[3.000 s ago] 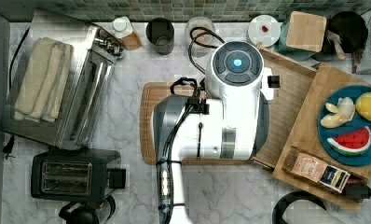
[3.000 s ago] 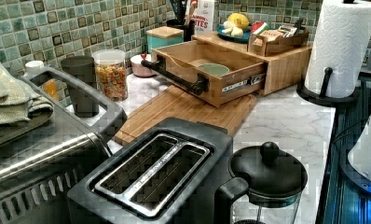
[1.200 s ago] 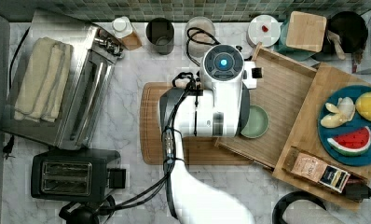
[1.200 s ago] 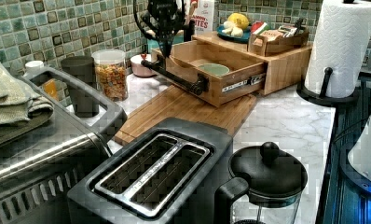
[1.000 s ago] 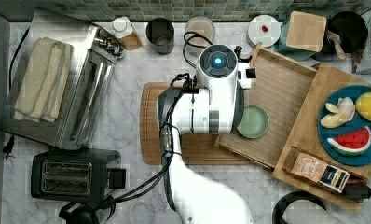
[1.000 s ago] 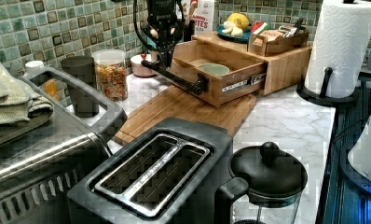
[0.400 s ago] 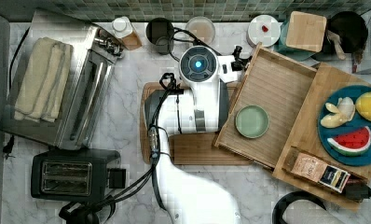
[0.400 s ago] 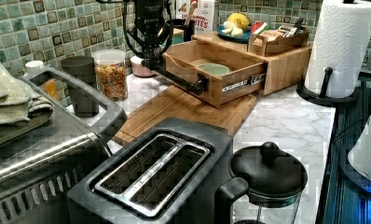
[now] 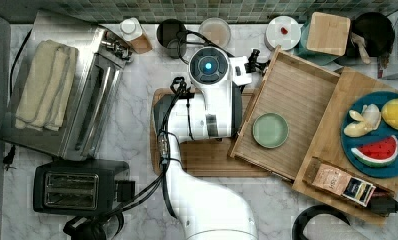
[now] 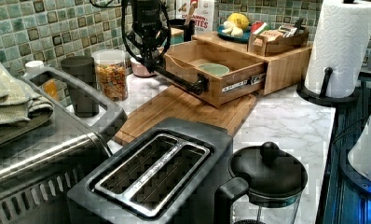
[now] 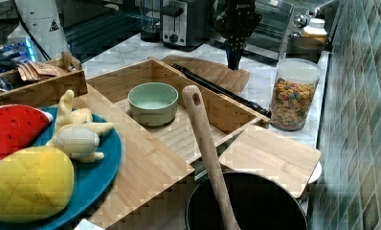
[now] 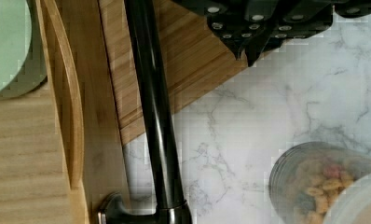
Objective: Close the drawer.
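Shifted off the wide light-wood drawer [image 9: 292, 110], my gripper [image 12: 249, 46], fingers nearly together, hangs outside its black bar handle [image 12: 151, 107]

A white-grey marble counter [image 9: 137, 130] carries a flat wooden cutting board [image 9: 212, 160], a black 2-slot toaster [image 9: 72, 190], a silver toaster oven [image 9: 82, 105], a clear cereal jar [image 10: 111, 74] and a paper-towel roll [image 10: 342, 42].

The arm's white body [image 9: 212, 105] covers much of the cutting board [image 9: 212, 157] in the top view. The drawer [image 12: 44, 154] and green bowl [image 12: 4, 44] are cut off at the wrist view's edge, as is the cereal jar [image 12: 323, 186].
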